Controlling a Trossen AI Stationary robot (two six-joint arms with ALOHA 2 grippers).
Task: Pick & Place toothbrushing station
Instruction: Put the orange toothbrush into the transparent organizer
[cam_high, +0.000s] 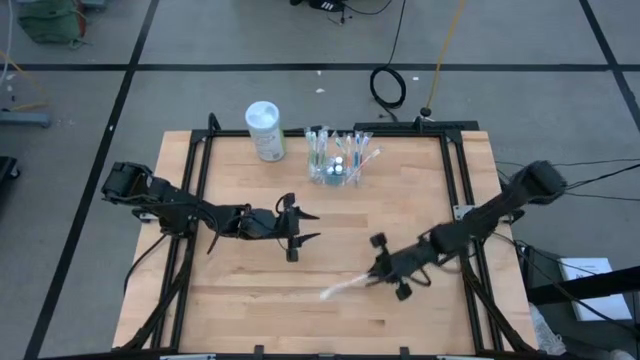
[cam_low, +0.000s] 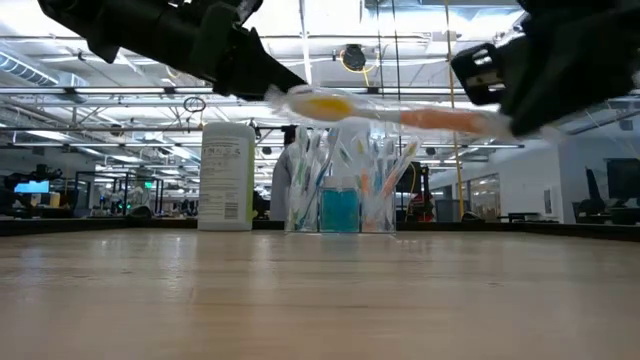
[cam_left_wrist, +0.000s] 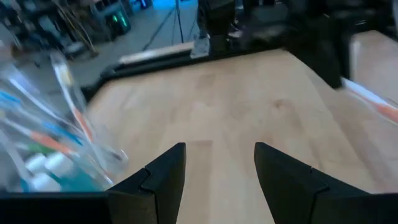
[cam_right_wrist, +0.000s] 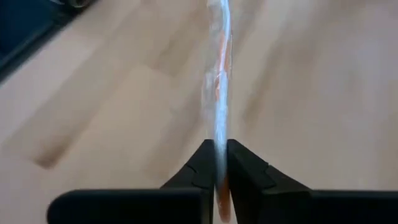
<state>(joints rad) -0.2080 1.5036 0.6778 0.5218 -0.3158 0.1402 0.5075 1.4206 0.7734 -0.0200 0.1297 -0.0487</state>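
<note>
A clear plastic cup (cam_high: 335, 162) holding several toothbrushes and small white-capped bottles of teal liquid stands at the table's far middle, also seen in the low view as the cup (cam_low: 340, 200) and in the left wrist view as the cup (cam_left_wrist: 43, 155). My right gripper (cam_high: 374, 277) hangs over the table's near right part, shut on one wrapped toothbrush (cam_high: 342, 287) with an orange handle. My left gripper (cam_high: 312, 226) hovers open over the table's middle, nothing between its fingers (cam_left_wrist: 161, 180). My right gripper pinches the wrapped toothbrush by one end of its orange handle (cam_right_wrist: 221, 163) between its two fingers. The fingers come from the table's right, slanting down, and the brush runs on ahead of them. It hangs roughly level (cam_low: 400, 112), lifted clear of the table.
A white cylindrical canister (cam_high: 265, 130) stands left of the cup at the far edge. Black frame rails (cam_high: 200, 170) run along the table's left, right and far sides. Bare wood (cam_high: 250, 300) lies across the near half.
</note>
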